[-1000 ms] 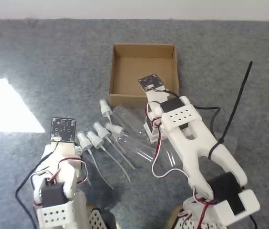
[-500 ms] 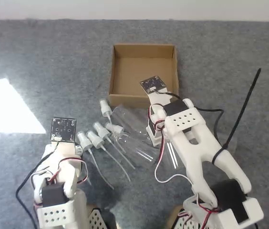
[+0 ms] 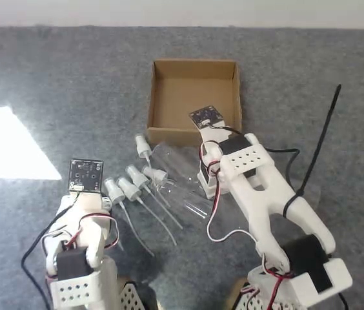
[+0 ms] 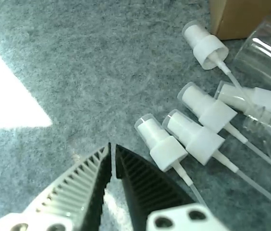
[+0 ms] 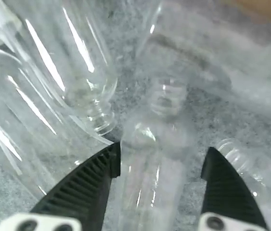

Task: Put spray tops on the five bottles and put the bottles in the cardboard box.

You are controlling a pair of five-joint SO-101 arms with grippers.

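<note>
Right fingers (image 5: 94, 180) gape either side of a clear bottle (image 5: 150, 144) lying on the desk (image 3: 72, 77) just short of the cardboard box (image 3: 169, 134), neck pointing away from them; left fingers (image 4: 140, 187) closed, by the spray tops (image 4: 200, 137).

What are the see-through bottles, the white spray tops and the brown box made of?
The bottles look like clear, shiny plastic: the grey carpet shows through them and bright streaks of light run along them. The spray tops seem to be smooth white plastic that you can't see through. The box looks like plain brown cardboard, dull, not shiny.
</note>
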